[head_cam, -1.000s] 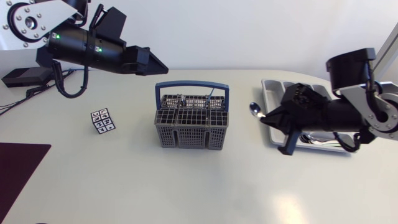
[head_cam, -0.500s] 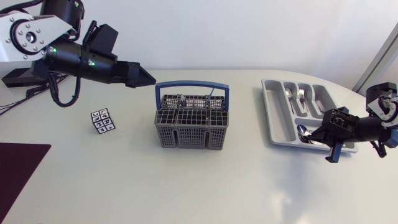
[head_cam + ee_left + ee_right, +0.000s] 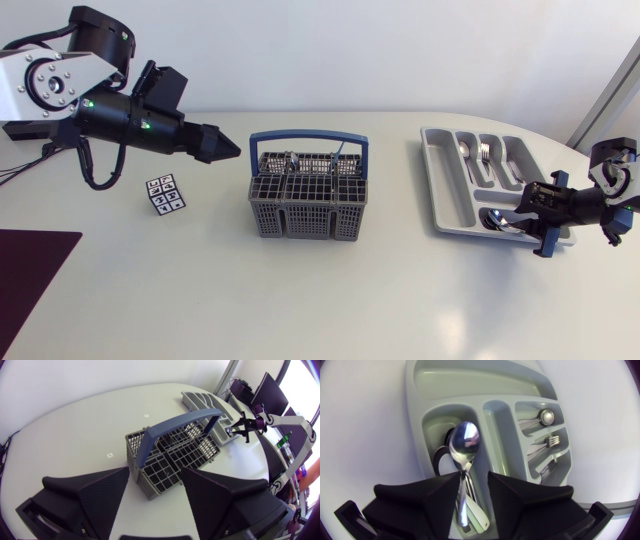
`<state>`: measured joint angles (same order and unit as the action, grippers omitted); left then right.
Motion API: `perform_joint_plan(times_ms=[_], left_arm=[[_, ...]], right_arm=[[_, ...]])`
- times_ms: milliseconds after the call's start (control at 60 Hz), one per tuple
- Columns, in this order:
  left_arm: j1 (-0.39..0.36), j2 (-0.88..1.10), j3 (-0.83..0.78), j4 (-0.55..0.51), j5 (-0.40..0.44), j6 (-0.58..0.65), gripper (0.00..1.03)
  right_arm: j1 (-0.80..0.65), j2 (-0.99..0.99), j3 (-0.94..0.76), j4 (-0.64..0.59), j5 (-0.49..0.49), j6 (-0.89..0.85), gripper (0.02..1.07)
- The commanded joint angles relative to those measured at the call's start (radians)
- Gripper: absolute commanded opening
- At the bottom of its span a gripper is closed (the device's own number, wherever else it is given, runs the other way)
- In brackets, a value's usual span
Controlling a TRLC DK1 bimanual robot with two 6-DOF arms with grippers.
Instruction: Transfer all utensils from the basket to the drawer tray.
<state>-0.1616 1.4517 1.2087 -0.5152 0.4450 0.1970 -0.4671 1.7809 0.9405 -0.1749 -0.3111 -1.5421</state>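
Pale table [image 3: 330,300], both arms working in from its sides.

- Right gripper [image 3: 472,485]: fingers are pinching in close on the handle of a spoon [image 3: 465,442], which appears held. Bowl is pointing straight out ahead of the fingertips.
- Spoon's long axis is running with the length of the compartment beneath it, in the drawer tray [image 3: 415,420]. Other spoons [image 3: 440,457] are lying there already, so the drop looks to be straight down, no turning needed.
- Head view: this gripper is hanging over the tray's near end; the right arm is much the nearer to the tray.
- Left gripper [image 3: 155,472]: fingers are standing wide apart, holding nothing, aiming at the basket [image 3: 307,222] just ahead. A few handles [image 3: 291,158] are showing inside.
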Motion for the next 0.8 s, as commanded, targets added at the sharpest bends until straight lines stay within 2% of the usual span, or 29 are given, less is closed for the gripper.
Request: perform_joint_plan(times_ms=[0, 100, 217, 383, 467, 600, 783], left_arm=[[0.014, -0.022, -0.041, 0.004, -0.008, 0.038, 0.73], [0.033, -0.028, -0.067, 0.011, -0.008, 0.061, 0.73], [0.042, -0.03, -0.101, 0.017, -0.009, 0.085, 0.73], [0.034, -0.031, -0.149, 0.018, -0.037, 0.124, 0.72], [0.025, -0.034, -0.179, 0.027, -0.038, 0.131, 0.69], [0.007, -0.034, -0.219, 0.03, -0.043, 0.153, 0.68], [-0.015, -0.037, -0.271, 0.053, -0.061, 0.167, 0.68]], right_arm=[[-0.011, 0.003, -0.025, 0.005, 0.012, -0.023, 0.98], [-0.015, -0.054, -0.043, -0.008, 0.01, -0.019, 0.99], [0.015, -0.155, -0.049, -0.071, -0.017, 0.062, 0.99], [0.165, -0.29, -0.083, -0.107, -0.033, 0.246, 0.99], [0.275, -0.328, -0.088, -0.106, -0.031, 0.361, 0.99], [0.421, -0.322, -0.045, -0.094, -0.019, 0.551, 0.99], [0.567, -0.206, 0.116, -0.08, -0.031, 0.797, 0.99]])
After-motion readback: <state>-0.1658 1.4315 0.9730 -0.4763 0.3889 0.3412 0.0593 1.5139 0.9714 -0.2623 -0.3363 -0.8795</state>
